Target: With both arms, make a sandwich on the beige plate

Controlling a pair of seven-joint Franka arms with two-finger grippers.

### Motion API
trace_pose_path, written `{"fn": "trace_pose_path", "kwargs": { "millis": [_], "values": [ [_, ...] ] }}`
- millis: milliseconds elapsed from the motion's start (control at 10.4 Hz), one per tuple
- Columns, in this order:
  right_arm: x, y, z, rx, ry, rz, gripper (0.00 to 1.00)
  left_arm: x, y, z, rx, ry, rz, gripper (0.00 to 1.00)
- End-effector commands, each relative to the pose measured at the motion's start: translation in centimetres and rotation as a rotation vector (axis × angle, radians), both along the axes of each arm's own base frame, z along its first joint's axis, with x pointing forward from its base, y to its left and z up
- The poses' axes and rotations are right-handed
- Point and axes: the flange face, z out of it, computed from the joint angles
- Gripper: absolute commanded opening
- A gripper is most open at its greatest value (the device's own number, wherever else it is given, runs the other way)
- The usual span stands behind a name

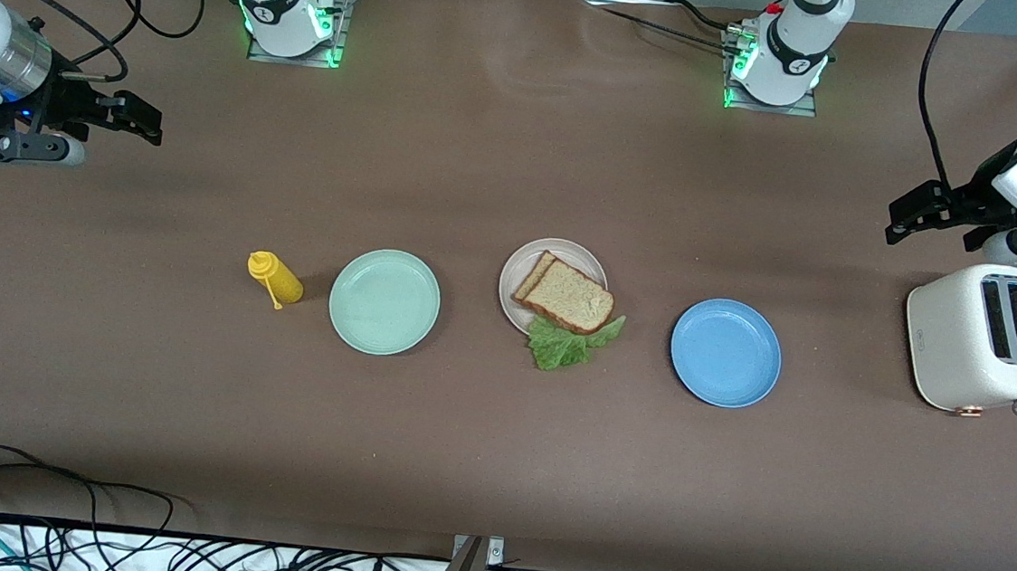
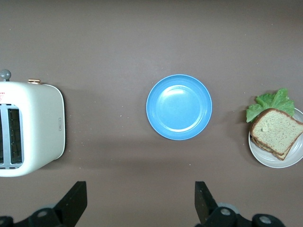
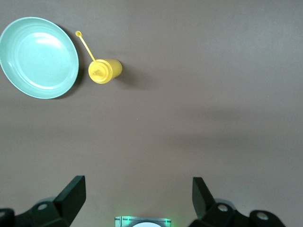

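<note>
Already the sandwich (image 1: 566, 297) of two square toasted slices sat on the round beige plate (image 1: 519, 273) mid-desk, its ruffled green lettuce leaf (image 1: 563, 344) spilling off. The left end effector (image 1: 918, 212) and right end effector (image 1: 136, 115) hovered empty, fingers spread wide; any nudge risked dragging the lettuce out.

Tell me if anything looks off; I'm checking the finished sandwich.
The lettuce sticks out from under the bread and spills over the beige plate rim onto the table, on the side nearer the camera.

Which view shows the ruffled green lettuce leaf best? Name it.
The front view: the ruffled green lettuce leaf sticks out from under the bread, over the beige plate's rim. The left wrist view shows it too; the right wrist view shows none.
</note>
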Motion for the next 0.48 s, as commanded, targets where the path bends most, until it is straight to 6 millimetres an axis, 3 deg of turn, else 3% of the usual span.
{"fn": "trace_pose_path", "kwargs": {
  "millis": [0, 383],
  "values": [
    [0.3, 0.36, 3.69, 0.005, -0.043, 0.003, 1.0, -0.45, -0.19, 0.31, -0.021, 0.008, -0.017, 1.0],
    [0.63, 0.23, 3.89, 0.007, -0.034, 0.0, 1.0, -0.09, -0.87, 0.19, -0.02, 0.014, -0.026, 1.0]
  ]
}}
